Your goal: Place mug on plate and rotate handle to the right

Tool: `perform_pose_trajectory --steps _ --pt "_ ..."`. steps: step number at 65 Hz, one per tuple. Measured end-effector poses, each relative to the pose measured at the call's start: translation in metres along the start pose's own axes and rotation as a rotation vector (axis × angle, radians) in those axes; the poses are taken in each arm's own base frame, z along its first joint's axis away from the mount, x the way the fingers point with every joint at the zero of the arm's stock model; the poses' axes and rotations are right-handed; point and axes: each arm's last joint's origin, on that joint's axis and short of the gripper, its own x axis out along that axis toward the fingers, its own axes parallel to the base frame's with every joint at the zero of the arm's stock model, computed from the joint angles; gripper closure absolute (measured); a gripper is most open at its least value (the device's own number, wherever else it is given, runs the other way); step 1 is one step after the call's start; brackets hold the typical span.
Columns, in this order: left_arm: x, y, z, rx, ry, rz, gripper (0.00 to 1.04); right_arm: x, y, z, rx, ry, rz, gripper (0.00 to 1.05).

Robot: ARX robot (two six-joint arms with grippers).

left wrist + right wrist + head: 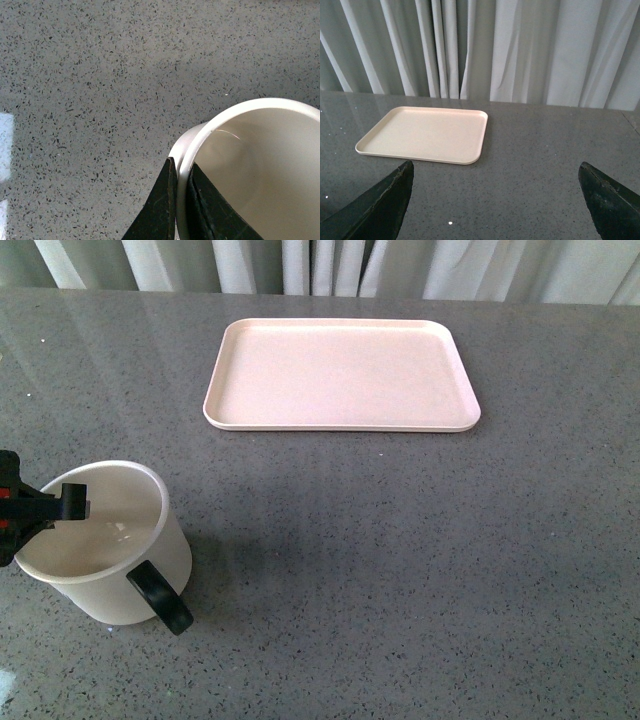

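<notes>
The cream-white mug stands at the front left of the grey table, its black handle pointing toward the front right. My left gripper is shut on the mug's left rim, one finger inside and one outside; the left wrist view shows the rim pinched between the black fingers. The pale pink plate lies empty at the back centre, well apart from the mug. In the right wrist view my right gripper is open over bare table, with the plate ahead of it. The mug's printed face is hidden.
Pale curtains hang behind the table's far edge. Speckled grey tabletop stretches between mug and plate.
</notes>
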Motion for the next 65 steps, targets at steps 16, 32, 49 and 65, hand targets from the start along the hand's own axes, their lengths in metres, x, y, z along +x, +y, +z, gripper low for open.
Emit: perform_pose_trajectory --steps 16,32,49,65 --pt "-0.008 -0.006 0.011 0.010 0.017 -0.012 1.03 0.000 0.000 0.000 0.000 0.000 0.000 0.09" --pt "-0.008 -0.025 0.072 0.043 -0.060 -0.066 1.03 0.000 0.000 0.000 0.000 0.000 0.000 0.09" --pt "0.025 -0.049 0.126 0.097 -0.068 -0.113 1.03 0.000 0.000 0.000 0.000 0.000 0.000 0.09" --pt "0.056 -0.072 0.160 0.131 -0.066 -0.142 1.03 0.000 0.000 0.000 0.000 0.000 0.000 0.09"
